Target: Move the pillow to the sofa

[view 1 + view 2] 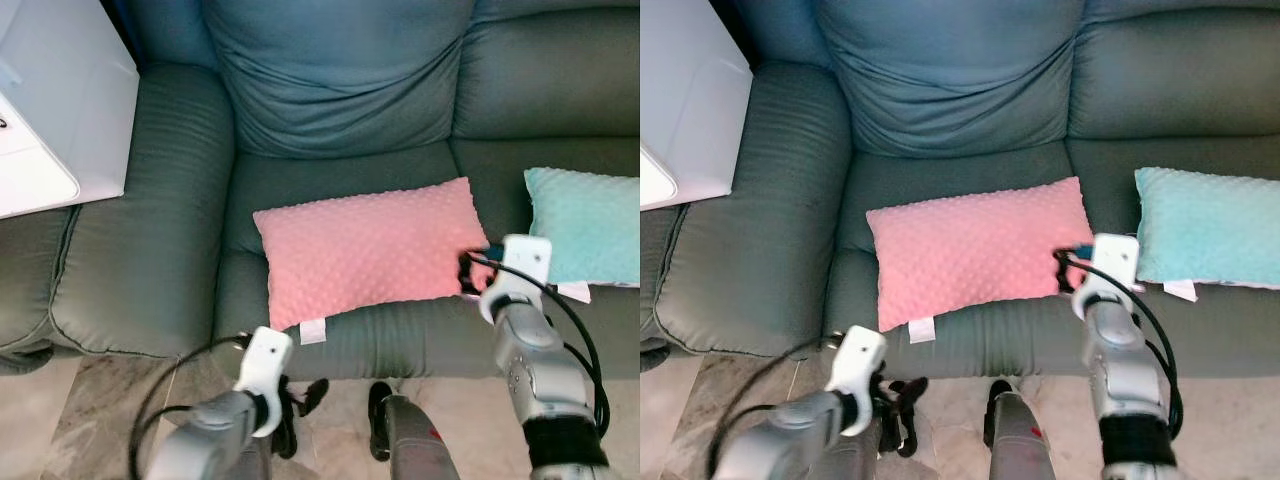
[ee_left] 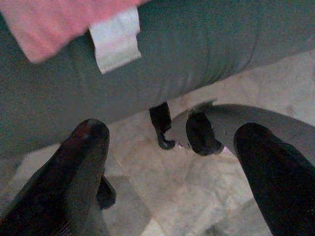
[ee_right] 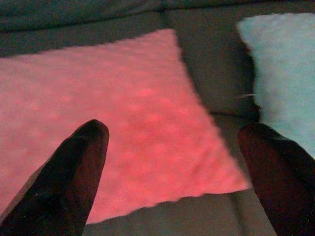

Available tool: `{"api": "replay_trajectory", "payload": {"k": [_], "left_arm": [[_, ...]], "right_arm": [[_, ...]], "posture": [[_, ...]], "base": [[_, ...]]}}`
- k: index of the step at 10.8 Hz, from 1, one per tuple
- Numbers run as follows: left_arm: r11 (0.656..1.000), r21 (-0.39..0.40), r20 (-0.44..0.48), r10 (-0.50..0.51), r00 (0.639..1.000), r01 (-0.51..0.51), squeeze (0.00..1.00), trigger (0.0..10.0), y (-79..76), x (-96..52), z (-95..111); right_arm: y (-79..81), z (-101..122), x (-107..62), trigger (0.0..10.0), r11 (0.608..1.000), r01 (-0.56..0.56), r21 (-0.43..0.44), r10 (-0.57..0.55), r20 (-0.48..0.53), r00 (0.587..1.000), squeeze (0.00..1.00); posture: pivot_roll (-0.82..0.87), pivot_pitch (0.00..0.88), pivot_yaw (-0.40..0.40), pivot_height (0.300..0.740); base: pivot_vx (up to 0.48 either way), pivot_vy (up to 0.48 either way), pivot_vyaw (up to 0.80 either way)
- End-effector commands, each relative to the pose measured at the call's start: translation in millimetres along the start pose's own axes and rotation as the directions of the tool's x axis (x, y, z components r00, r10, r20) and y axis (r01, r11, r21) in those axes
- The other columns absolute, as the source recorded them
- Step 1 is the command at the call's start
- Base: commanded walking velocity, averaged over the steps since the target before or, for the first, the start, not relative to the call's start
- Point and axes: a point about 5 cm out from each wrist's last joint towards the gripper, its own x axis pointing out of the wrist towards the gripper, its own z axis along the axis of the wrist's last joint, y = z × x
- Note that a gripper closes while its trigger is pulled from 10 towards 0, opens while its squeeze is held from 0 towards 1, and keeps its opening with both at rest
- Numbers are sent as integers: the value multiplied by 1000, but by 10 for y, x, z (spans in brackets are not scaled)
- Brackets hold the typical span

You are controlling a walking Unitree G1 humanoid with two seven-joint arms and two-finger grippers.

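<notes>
pink dimpled rect. pillow (image 1: 370, 250) flat on ribbed grey sofa (image 1: 160, 210), right gripper (image 3: 172, 172) wide apart w/ nothing held, left gripper (image 2: 172, 162) same

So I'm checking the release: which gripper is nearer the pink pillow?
Right. The right gripper hangs open at the pink pillow's right corner; the left gripper is open, low by the sofa front.

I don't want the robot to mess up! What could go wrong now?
The pink dotted pillow lies near the grey sofa seat's front edge, so a bump could push it off. The open right gripper hangs over the pillow's corner and might drag it. It might also nudge the turquoise pillow nearby.
</notes>
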Motion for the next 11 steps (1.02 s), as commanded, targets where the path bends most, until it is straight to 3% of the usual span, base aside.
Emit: {"api": "replay_trajectory", "payload": {"k": [1,2,4,6,7,8,9,11], "left_arm": [[1000,-15,-51,22,998,-23,0,10000,33,14,-152],[999,-24,-62,22,998,-24,0,10000,30,96,-170],[999,-28,-68,19,997,-21,0,10000,-11,274,-183],[997,-71,-61,26,998,-30,0,10000,-65,455,-204],[994,-92,-52,58,997,-63,0,10000,-53,499,-206],[986,-137,-25,91,996,-93,0,10000,-28,553,-189],[983,-135,9,129,992,-127,0,10000,13,587,-172],[969,-150,64,210,976,-199,0,10000,130,608,-145]], "right_arm": [[39,-146,-78,10000,999,-33,10,33,-75,997,0],[186,-232,-223,10000,989,-144,35,148,-159,976,0],[302,-318,-526,10000,951,-287,116,308,-287,907,0],[250,-286,-703,10000,936,-329,123,351,-336,874,0],[317,-210,-750,10000,907,-385,173,421,-317,850,0],[434,-91,-857,10000,842,-475,256,535,-283,796,0],[458,-75,-958,10000,817,-515,258,575,-303,760,0],[421,-114,-1047,10000,812,-523,259,583,-341,737,0]], "posture": [[-180,369,43,740],[-205,378,27,740],[-251,397,5,740],[-292,407,-5,740],[-300,413,-9,740],[-306,416,-12,740],[-312,415,-17,740],[-319,413,-20,740]], "base": [[0,0,0],[0,0,0],[0,0,0],[0,0,0],[0,0,0],[0,0,0],[0,0,0],[0,0,0]]}}
